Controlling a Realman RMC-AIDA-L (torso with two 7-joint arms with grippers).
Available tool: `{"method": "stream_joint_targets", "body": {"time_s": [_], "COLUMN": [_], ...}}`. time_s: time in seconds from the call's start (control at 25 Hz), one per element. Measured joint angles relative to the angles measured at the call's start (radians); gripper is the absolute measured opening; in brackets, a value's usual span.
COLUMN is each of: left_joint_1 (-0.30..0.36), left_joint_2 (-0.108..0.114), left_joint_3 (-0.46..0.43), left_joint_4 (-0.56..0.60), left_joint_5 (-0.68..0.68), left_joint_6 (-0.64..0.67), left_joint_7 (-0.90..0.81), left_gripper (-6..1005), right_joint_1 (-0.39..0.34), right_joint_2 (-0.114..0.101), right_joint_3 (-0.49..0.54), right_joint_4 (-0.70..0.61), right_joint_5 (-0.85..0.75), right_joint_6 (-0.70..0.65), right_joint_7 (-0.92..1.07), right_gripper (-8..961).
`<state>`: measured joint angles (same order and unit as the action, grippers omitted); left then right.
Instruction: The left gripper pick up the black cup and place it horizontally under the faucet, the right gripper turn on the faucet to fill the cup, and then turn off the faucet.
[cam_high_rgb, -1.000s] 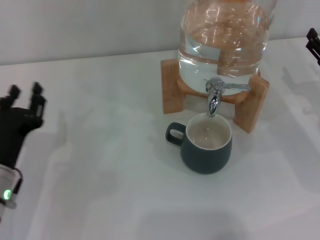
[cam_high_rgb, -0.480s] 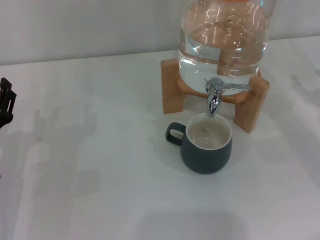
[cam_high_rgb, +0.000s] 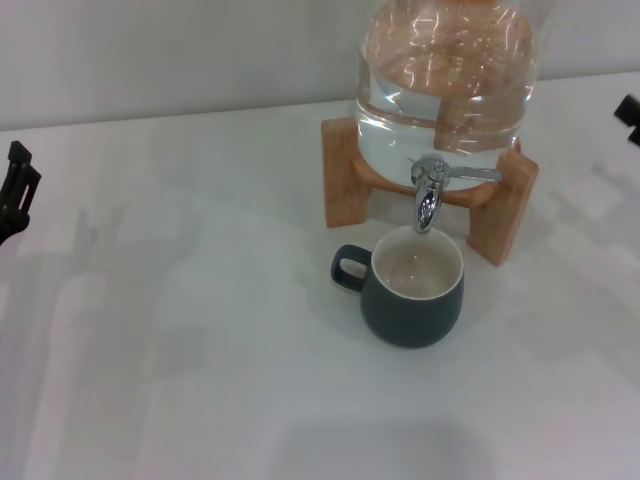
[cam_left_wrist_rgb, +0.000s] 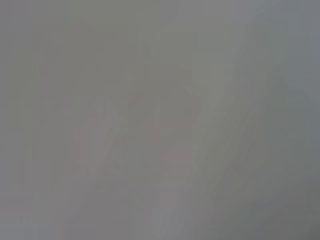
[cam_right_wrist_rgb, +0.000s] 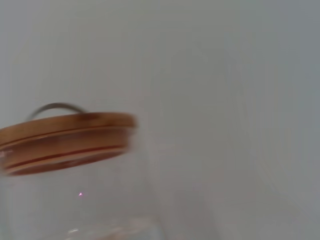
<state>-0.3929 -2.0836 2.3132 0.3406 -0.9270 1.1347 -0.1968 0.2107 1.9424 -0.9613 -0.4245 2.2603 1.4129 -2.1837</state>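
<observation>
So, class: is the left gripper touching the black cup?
Apart. The head view shows the left gripper at the table's far left edge, with bare white table between it and the black cup under the faucet.

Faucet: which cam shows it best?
Head view. The faucet is fully visible there, spout above the cup, lever pointing toward the robot's right. The left wrist view shows only blank grey; the right wrist view shows just the jar's wooden lid, no faucet.

**Water jar on its wooden stand**

A clear glass water jar (cam_high_rgb: 445, 75) sits at twelve o'clock on a wooden stand (cam_high_rgb: 345, 180); both rest on a white table (cam_high_rgb: 200, 350); the jar's wooden lid (cam_right_wrist_rgb: 65, 140) carries a thin wire handle (cam_right_wrist_rgb: 55, 107).
</observation>
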Motion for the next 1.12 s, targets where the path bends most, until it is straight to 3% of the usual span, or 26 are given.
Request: {"method": "stream_joint_targets", "body": {"time_s": [0.44, 0.76, 1.12], "left_joint_1": [-0.012, -0.012, -0.012], "left_joint_2": [-0.001, -0.004, -0.004], "left_joint_3": [0.000, 0.005, 0.008], "left_joint_4": [-0.022, -0.019, -0.018], "left_joint_5": [-0.002, -0.015, -0.015], "left_joint_6": [-0.001, -0.002, -0.009], "left_joint_7": [0.000, -0.011, -0.013], "left_gripper": [798, 798, 798], "right_joint_1": [0.008, 0.050, 0.059], "right_joint_2": [0.002, 0.019, 0.027], "right_joint_3": [-0.008, -0.009, -0.011], "right_joint_4": [-0.001, 0.006, 0.009], "right_joint_5": [-0.135, -0.264, -0.279], "right_joint_6": [0.151, 0.156, 0.169], "right_joint_7": [0.029, 0.030, 0.030], "right_gripper": [838, 838, 838]}}
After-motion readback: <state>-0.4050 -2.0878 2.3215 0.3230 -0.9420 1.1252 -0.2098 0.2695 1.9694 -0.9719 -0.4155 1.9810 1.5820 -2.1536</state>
